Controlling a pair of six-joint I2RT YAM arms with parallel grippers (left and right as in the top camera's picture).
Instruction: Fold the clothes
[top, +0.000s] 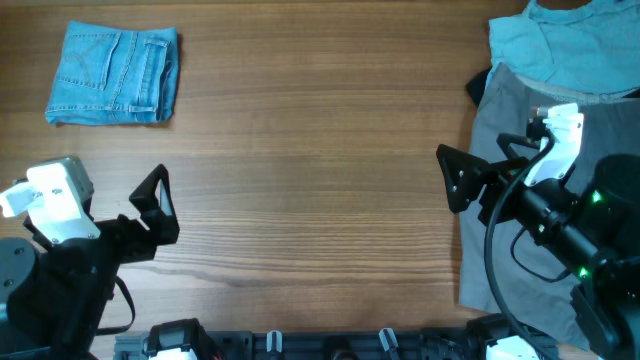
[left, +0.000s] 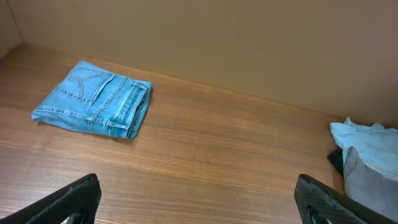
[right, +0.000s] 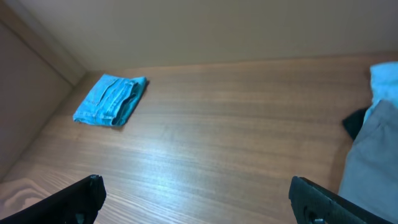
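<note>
The light blue jeans (top: 113, 75) lie folded into a small rectangle at the far left corner of the table, a back pocket on top. They also show in the left wrist view (left: 96, 99) and in the right wrist view (right: 112, 99). My left gripper (top: 157, 205) is open and empty at the near left, well short of the jeans. My right gripper (top: 458, 178) is open and empty at the right, by the edge of the grey trousers (top: 520, 190).
A pale teal shirt (top: 565, 45) lies at the far right corner, partly under the grey trousers, which run down the table's right side. A dark cloth (top: 479, 85) pokes out beside them. Bare wooden table (top: 320, 170) spans the middle.
</note>
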